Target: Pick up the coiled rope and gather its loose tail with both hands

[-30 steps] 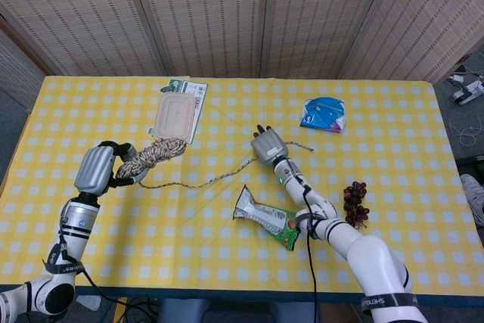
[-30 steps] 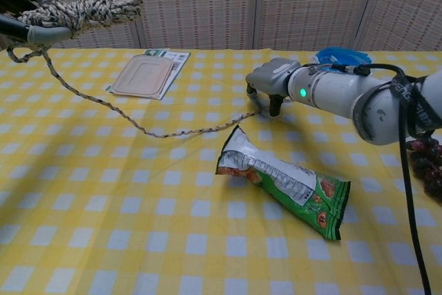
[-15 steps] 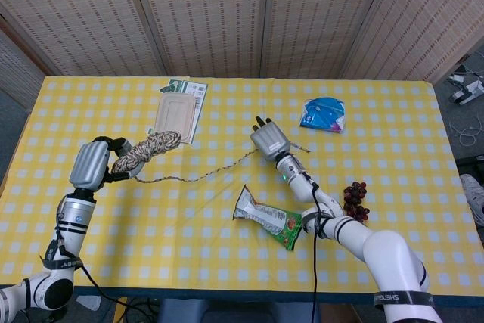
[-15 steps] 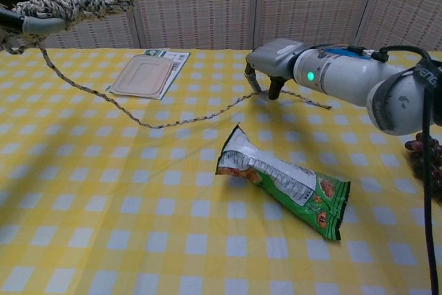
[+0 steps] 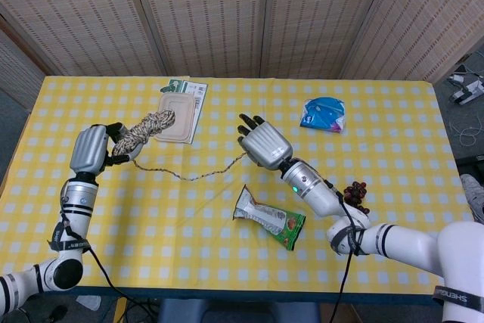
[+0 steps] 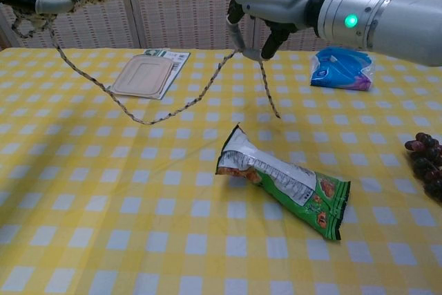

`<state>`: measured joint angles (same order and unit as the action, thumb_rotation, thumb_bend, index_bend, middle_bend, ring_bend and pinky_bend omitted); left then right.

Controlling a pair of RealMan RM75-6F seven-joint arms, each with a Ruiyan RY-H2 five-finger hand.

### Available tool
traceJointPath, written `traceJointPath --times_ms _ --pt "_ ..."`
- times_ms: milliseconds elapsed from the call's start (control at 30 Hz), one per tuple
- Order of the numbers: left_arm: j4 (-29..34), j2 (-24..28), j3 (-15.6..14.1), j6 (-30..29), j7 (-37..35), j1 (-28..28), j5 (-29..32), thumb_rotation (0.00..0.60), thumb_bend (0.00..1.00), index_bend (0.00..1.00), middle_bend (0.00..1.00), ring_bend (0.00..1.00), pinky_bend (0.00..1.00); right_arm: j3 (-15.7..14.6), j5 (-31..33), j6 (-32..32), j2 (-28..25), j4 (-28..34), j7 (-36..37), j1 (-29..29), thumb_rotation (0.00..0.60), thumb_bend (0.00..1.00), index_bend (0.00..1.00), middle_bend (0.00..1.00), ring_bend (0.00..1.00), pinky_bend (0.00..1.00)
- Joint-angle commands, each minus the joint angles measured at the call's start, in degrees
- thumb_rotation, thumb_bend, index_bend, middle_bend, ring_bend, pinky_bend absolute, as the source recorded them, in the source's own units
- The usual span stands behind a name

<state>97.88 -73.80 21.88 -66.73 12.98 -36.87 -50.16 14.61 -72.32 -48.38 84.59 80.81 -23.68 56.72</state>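
Surface: yellow checked tablecloth (image 6: 103, 191) before woven screens, unchanged since the earlier frames.
Left hand (image 5: 89, 149): the coiled rope (image 5: 142, 128) is gripped and held aloft, raised a little more than before.
Right hand (image 6: 273, 1): the loose tail (image 6: 266, 91) is pinched between the fingers; where it was low at the table, it is now lifted well clear.
Loose tail: its end is hung free below the right hand, and the middle is sagged to the cloth near the tray (image 6: 141, 76).
Unmoved: snack bag (image 6: 286, 181), blue packet (image 6: 338, 67), grapes (image 6: 427, 160).
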Motion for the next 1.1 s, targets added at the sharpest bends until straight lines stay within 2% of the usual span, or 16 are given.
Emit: traceJointPath --times_ms 33,200,467,567,767,967,1100 --pt "0.09 -1.50 0.68 -0.63 5.33 -2.54 4.50 0.364 0.26 0.72 0.71 0.52 0.31 1.56 -2.90 -4.66 -7.31 11.39 -0.81 -1.73 0.600 0.41 0.57 0.30 0.09 0.23" --pt "0.70 -3.14 -0.75 -0.60 8.57 -3.97 5.70 0.365 0.26 0.72 0.71 0.52 0.31 4.41 -2.61 -6.13 -9.10 17.07 -0.79 -0.59 0.600 0.41 0.57 0.30 0.09 0.23" --pt "3.03 -3.95 -3.75 0.97 7.70 -4.30 0.90 0.425 0.26 0.72 0.71 0.52 0.31 8.79 2.38 -5.56 -8.48 18.28 -2.79 3.52 0.600 0.41 0.57 0.30 0.09 0.23" --pt "4.93 -3.65 -4.84 1.38 5.92 -3.93 -2.71 0.443 0.26 0.72 0.71 0.52 0.31 10.19 5.23 -5.13 -7.61 17.32 -3.67 5.47 0.600 0.41 0.57 0.30 0.09 0.23" --pt "8.12 -2.52 -6.40 2.60 1.10 -3.12 -9.66 0.431 0.26 0.72 0.71 0.52 0.31 11.88 10.42 -4.65 -5.70 13.78 -5.09 8.75 0.600 0.41 0.57 0.30 0.09 0.23" --pt "11.12 -0.82 -7.34 4.25 -6.60 -2.25 -16.65 0.416 0.26 0.73 0.71 0.52 0.31 12.18 16.00 -4.24 -3.56 8.90 -6.55 11.52 0.600 0.42 0.57 0.30 0.09 0.23" --pt "13.37 0.38 -7.03 5.94 -11.51 -2.17 -18.04 0.392 0.26 0.73 0.71 0.52 0.31 11.76 18.69 -3.88 -2.60 6.17 -6.85 12.55 0.600 0.42 0.57 0.30 0.09 0.23"
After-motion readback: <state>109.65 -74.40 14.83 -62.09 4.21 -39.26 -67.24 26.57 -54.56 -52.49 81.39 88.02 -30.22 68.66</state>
